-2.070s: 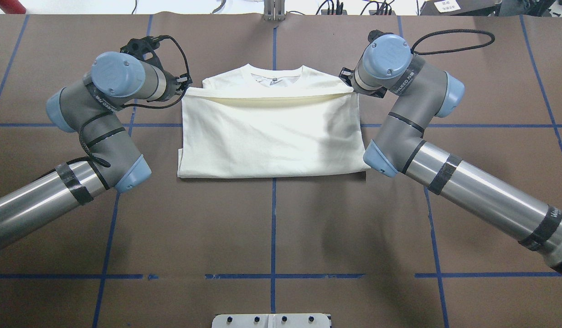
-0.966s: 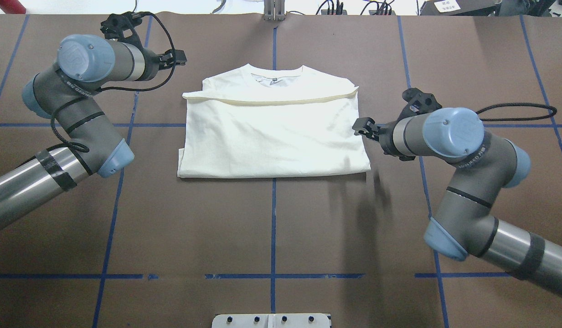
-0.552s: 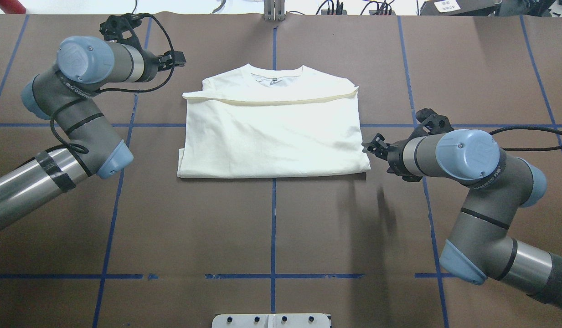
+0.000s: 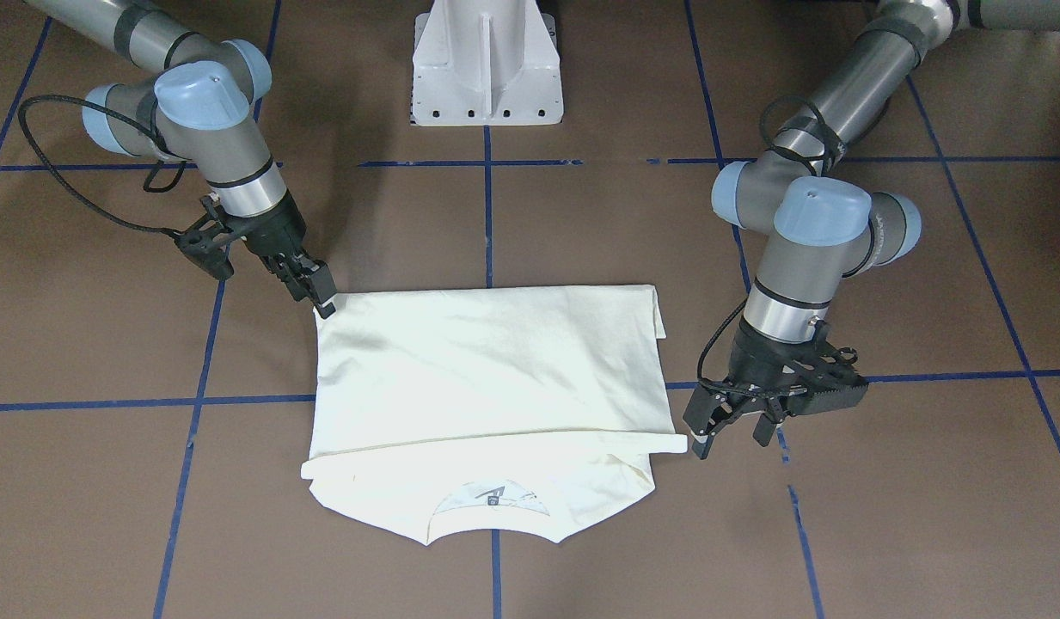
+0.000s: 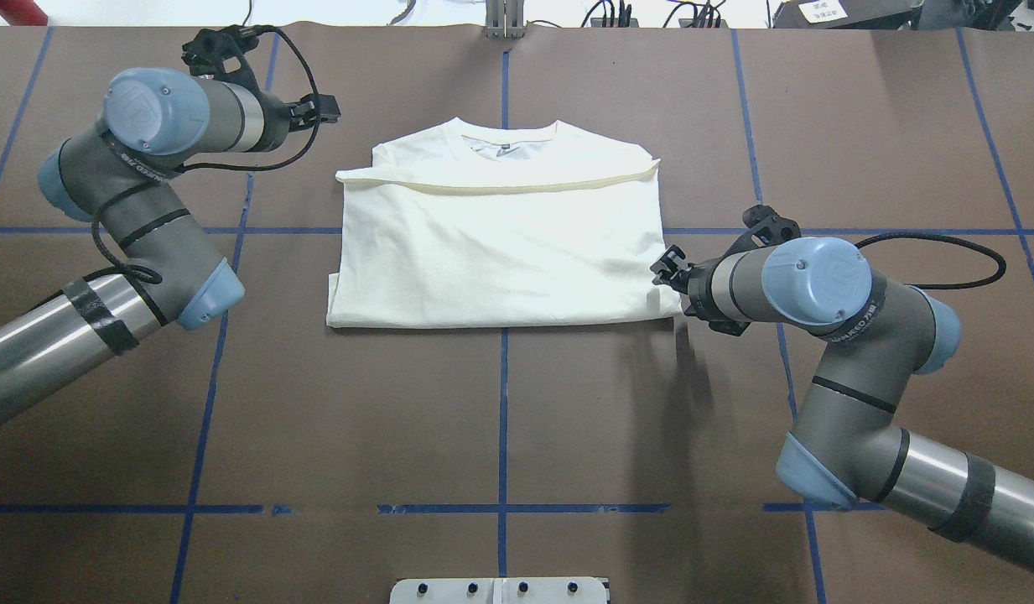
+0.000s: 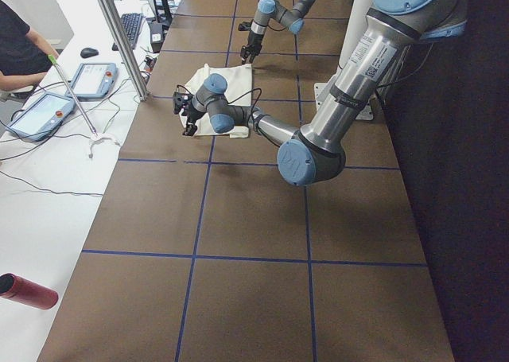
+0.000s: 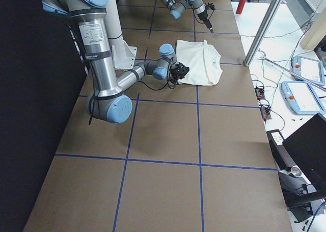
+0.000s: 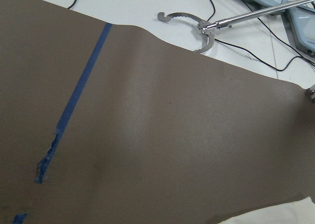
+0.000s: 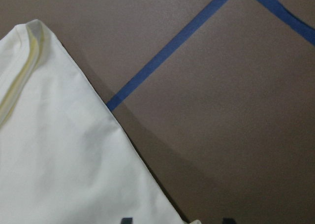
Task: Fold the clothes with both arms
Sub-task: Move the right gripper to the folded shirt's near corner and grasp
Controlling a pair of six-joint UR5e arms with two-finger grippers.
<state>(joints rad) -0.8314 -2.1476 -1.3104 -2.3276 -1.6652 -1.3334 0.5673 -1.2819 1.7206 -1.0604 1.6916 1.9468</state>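
The cream-white T-shirt [image 5: 500, 243] lies folded on the brown table. Its plain side is up, its ribbed collar [image 5: 504, 132] is at the far edge, and the print is hidden. A folded-over hem [image 5: 500, 186] crosses it below the collar. My right gripper [image 5: 661, 273] is low at the shirt's near right corner. In the right wrist view its fingertips [image 9: 126, 220] stand apart, with the shirt's [image 9: 64, 150] edge running between them. My left gripper [image 5: 325, 107] is open and empty, hovering off the shirt's far left corner; it also shows in the front view [image 4: 729, 437].
Blue tape lines [image 5: 503, 419] grid the table. The white pedestal [image 4: 487, 60] stands at the robot's side. A red bottle [image 5: 13, 10] lies past the far left corner. A metal post [image 7: 260, 28], tablets [image 7: 305, 97] and a reacher tool [image 8: 197, 29] are beyond the far edge.
Both grippers let go of the folded-over hem. The left arm drew back to the far left. The right arm swung toward me and now closes in on the near right corner.
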